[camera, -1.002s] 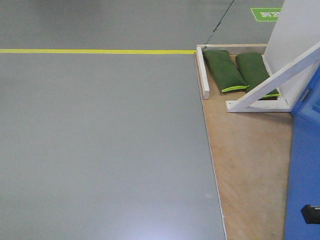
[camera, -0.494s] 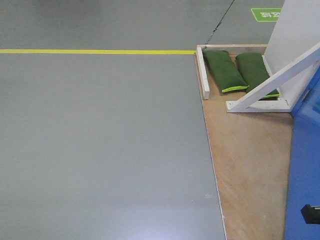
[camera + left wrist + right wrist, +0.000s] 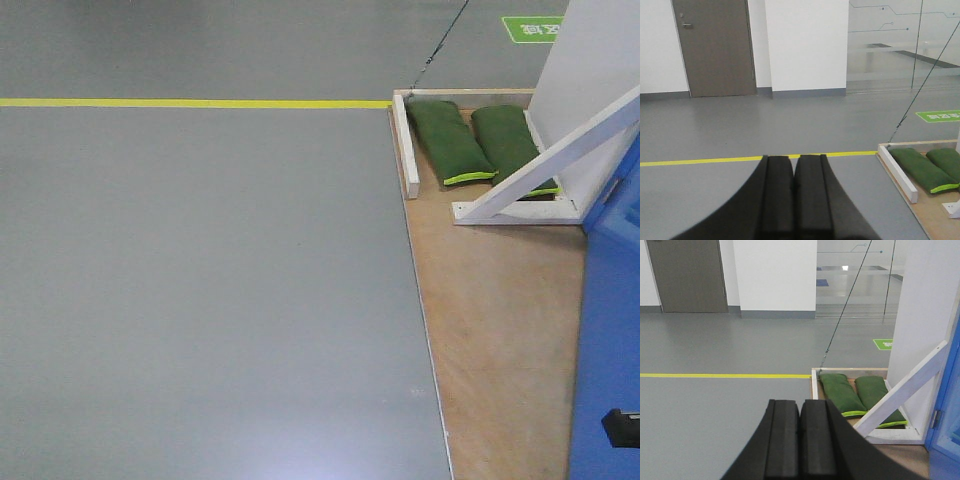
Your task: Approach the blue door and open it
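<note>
Exterior front-facing view has the blue door (image 3: 608,340) along the lower right edge of the frame, cut off by the border, with its foot on a plywood base (image 3: 500,320). A small black part (image 3: 622,427) shows against the blue near the bottom corner; what it is cannot be told. The right wrist view also catches the door as a blue strip at the far right edge. Just beyond the door stands a white wall panel (image 3: 590,60), propped by a slanting white brace (image 3: 550,165). Two green sandbags (image 3: 450,140) lie side by side on the base behind the brace. To the left spreads the grey floor (image 3: 200,300), crossed by a yellow line (image 3: 190,103) that ends at the base's far corner. The left gripper (image 3: 794,161) has its fingers pressed together with nothing between them, and the right gripper (image 3: 800,405) is closed the same way, both well apart from the door.
</note>
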You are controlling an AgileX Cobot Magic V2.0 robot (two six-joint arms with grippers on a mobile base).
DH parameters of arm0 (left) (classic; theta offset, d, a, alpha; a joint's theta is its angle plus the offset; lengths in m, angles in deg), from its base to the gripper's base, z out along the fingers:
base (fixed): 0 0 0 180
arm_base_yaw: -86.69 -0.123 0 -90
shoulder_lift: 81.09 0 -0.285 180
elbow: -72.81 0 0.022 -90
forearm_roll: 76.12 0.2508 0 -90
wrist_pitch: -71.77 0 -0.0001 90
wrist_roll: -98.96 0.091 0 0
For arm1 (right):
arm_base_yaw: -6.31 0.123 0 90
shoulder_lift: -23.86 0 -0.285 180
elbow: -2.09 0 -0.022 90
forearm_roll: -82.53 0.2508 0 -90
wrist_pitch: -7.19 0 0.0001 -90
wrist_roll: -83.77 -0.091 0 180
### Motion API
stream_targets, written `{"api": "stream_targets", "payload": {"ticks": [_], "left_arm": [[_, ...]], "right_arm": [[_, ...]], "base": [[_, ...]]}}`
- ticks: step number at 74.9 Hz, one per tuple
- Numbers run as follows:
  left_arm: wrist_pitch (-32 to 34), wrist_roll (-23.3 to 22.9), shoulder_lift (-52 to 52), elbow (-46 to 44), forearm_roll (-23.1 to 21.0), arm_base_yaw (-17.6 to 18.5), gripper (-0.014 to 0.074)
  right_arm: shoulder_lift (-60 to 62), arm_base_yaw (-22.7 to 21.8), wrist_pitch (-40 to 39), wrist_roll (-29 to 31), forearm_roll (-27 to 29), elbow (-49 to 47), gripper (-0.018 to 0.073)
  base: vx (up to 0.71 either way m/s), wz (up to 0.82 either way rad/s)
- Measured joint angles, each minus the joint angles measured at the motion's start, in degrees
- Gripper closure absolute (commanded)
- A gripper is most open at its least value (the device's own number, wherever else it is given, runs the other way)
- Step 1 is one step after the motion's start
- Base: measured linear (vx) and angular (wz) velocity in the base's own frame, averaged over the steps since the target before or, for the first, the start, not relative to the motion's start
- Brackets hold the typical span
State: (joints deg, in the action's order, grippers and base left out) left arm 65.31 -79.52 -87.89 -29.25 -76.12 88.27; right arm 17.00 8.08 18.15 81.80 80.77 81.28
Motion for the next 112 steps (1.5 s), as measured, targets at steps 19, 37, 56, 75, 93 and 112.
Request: {"api": "stream_targets", "payload": {"ticks": [19, 37, 56, 75, 93, 112], "left_arm": [[0.0, 0.0, 0.0, 0.0, 0.0, 0.0, 0.0527], [0.0, 0.0, 0.0, 0.0, 0.0, 0.0, 0.0527], [0.0, 0.0, 0.0, 0.0, 0.0, 0.0, 0.0527], [0.0, 0.0, 0.0, 0.0, 0.0, 0.0, 0.0527], [0.0, 0.0, 0.0, 0.0, 0.0, 0.0, 0.0527], [0.0, 0.0, 0.0, 0.0, 0.0, 0.0, 0.0527]], "right_arm": [[-0.7, 0.0, -5.1, 0.0, 0.0, -7.0, 0.0561], [-14.7, 0.0, -6.4, 0.0, 0.3, -27.5, 0.0561], [-36.3, -0.3, -6.6, 0.0, -1.7, -52.7, 0.0561], [-51.1, -0.4, -6.6, 0.0, -2.6, -71.1, 0.0561], [-56.6, -12.5, -6.8, 0.0, -2.7, -81.2, 0.0561], [-56.8, -32.9, -18.7, 0.0, 5.5, -87.2, 0.0561]], "base": [[0.0, 0.0], [0.0, 0.0], [0.0, 0.0], [0.0, 0.0], [0.0, 0.0], [0.0, 0.0]]}}
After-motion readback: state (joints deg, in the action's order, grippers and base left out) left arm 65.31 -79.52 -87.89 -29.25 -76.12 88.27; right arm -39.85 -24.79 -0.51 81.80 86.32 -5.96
